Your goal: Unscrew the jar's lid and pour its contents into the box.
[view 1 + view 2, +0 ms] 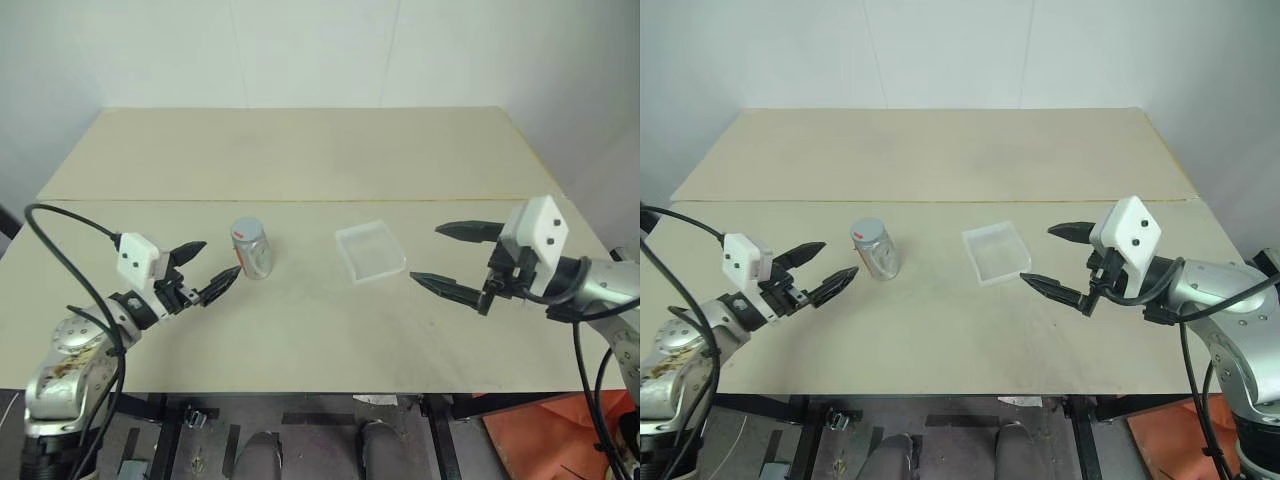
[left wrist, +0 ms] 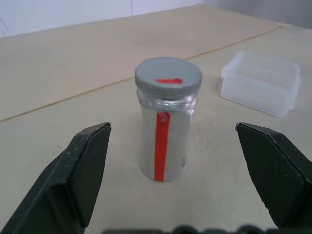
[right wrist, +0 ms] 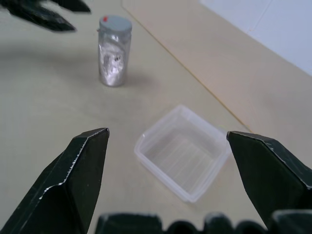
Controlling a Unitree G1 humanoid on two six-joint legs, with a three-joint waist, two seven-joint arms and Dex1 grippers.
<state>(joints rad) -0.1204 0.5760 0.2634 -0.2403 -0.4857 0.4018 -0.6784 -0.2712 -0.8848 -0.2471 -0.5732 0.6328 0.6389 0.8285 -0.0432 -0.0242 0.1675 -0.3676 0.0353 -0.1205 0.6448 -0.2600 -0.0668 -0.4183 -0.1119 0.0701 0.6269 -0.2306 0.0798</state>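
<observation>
1. The left gripper [image 1: 213,269] is seen at the left of the worktop [image 1: 300,160], held level and aimed at the jar [image 1: 251,250]. Its fingers [image 2: 87,165] are spread wide apart with nothing between them; the tips are near the jar but not touching it.
2. The jar is found standing upright on the worktop, left of centre, so its long axis runs vertically and its mouth is pointed straight up. A red strip down its side is turned toward the left gripper.
3. The lid [image 2: 168,78] is seen seated flat on top of the jar, with its small red mark near the rim. It is judged to be fully screwed on, so unscrewing has not yet been begun.
4. The contents cannot be made out through the jar wall.
5. The box [image 1: 371,250] is set right of the jar, well apart from it, lying flat with its open side up. It appears empty, so nothing is judged to have been poured.
6. The right gripper [image 1: 440,258] is held at the right, near the box, aimed across the worktop toward box and jar. Its fingers [image 3: 73,180] are likewise wide apart and empty.
7. Every step is judged to remain: gripping the jar, unscrewing the lid, and tipping the contents into the box.
</observation>
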